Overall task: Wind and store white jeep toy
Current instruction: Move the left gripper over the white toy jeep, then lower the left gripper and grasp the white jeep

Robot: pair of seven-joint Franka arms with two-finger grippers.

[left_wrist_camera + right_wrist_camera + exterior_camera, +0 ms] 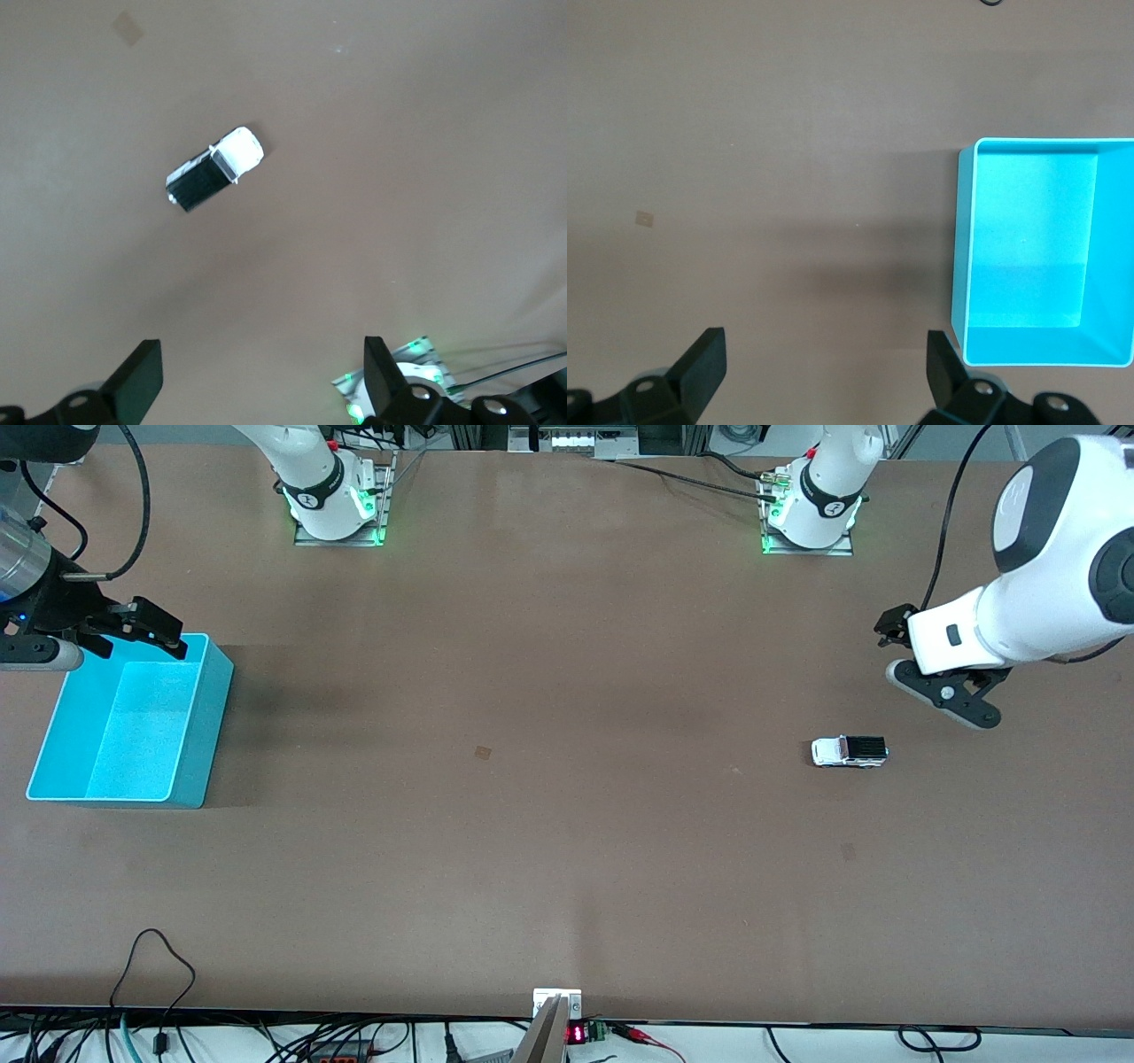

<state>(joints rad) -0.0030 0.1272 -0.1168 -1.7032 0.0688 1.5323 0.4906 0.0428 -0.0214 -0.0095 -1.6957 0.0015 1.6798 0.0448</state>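
Observation:
The white jeep toy [849,751] [215,168], with its black rear roof panel, stands alone on the brown table toward the left arm's end. My left gripper [897,651] [261,381] hangs open above the table beside the toy, nothing between its fingers. The cyan bin [209,722] [962,248] stands empty at the right arm's end of the table. My right gripper [142,646] [824,372] hovers open over the bin's edge that lies farthest from the front camera, holding nothing.
The two arm bases [337,500] [811,509] stand along the table edge farthest from the front camera. Cables [159,974] lie at the edge nearest it. A small tan patch [483,752] marks the tabletop's middle.

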